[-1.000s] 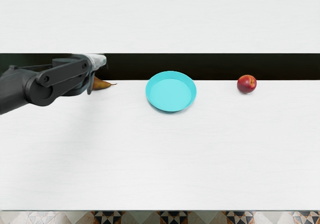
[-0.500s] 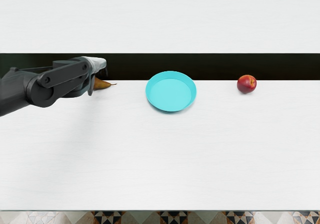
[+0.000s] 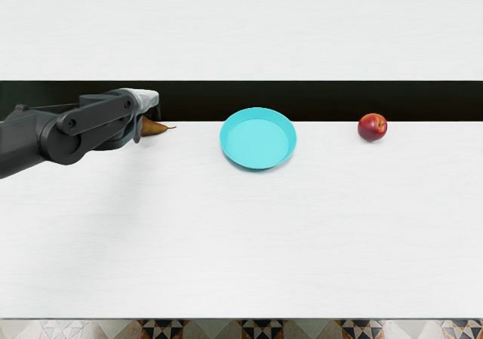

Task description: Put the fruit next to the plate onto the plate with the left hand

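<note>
A cyan plate sits near the far edge of the white table. To its left, by that edge, lies a brown pear-like fruit, with only its right end and stem showing. My left hand is on top of it, and the dark forearm reaches in from the picture's left. The hand hides most of the fruit, so any grasp is hidden. A red round fruit lies to the right of the plate, apart from it.
A dark gap runs behind the table's far edge, with a second white surface beyond it. A patterned floor shows below the near edge.
The left forearm and hand have shifted slightly down in the picture. The hand stays over the brown fruit. Plate and both fruits have not moved.
</note>
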Action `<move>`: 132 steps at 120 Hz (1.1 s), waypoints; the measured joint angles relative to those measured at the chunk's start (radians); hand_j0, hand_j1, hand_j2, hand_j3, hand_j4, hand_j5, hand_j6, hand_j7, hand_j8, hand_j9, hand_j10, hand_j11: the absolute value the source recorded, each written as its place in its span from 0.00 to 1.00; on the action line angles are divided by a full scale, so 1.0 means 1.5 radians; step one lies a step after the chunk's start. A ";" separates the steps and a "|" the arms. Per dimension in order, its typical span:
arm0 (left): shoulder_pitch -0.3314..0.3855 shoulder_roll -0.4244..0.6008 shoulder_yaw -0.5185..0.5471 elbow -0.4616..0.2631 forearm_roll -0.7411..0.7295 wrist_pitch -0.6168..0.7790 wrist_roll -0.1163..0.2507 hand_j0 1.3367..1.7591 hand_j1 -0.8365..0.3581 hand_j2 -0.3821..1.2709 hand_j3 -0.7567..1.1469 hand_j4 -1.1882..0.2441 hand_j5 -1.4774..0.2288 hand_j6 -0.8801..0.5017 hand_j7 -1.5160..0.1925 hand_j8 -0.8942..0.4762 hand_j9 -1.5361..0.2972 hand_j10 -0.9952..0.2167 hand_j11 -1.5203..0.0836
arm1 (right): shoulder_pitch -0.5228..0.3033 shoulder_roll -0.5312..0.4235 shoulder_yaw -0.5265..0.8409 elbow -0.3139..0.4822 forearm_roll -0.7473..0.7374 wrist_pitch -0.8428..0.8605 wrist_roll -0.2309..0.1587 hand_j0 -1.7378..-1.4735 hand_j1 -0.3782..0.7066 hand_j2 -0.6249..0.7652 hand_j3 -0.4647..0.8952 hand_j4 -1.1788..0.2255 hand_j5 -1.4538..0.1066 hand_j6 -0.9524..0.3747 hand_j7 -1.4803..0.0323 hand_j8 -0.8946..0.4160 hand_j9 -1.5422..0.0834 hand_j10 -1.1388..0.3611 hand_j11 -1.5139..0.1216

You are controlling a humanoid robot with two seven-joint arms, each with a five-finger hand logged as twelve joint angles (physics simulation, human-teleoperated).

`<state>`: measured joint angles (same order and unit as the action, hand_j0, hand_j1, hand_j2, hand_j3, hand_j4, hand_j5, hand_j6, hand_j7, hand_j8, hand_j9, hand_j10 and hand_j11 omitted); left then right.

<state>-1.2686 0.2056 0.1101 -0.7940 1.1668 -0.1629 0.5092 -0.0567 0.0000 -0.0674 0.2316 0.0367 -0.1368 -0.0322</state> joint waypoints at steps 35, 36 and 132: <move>0.004 0.000 0.012 0.000 0.003 0.005 0.000 0.76 0.44 0.35 0.40 0.41 0.44 0.24 0.45 0.24 0.42 0.34 0.48 | 0.000 0.000 0.000 0.000 0.000 0.000 0.000 0.30 0.06 0.45 0.34 0.82 0.91 0.70 0.95 0.66 0.93 0.74 0.90; 0.004 0.000 0.012 0.000 0.003 0.005 0.000 0.76 0.44 0.35 0.40 0.41 0.44 0.24 0.45 0.24 0.42 0.34 0.47 | 0.000 0.000 0.000 0.000 0.000 0.000 0.000 0.30 0.06 0.45 0.34 0.82 0.91 0.70 0.95 0.66 0.93 0.74 0.90; -0.092 0.024 0.013 -0.106 -0.057 -0.031 0.066 0.76 0.39 0.46 0.39 0.40 0.31 0.25 0.34 0.29 0.33 0.30 0.37 | 0.000 0.000 0.000 0.000 0.000 0.000 0.000 0.30 0.06 0.45 0.34 0.82 0.91 0.70 0.95 0.66 0.93 0.74 0.90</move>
<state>-1.4067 0.2423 0.1297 -0.9533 1.0813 -0.2095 0.6084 -0.0567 0.0000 -0.0668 0.2316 0.0368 -0.1368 -0.0322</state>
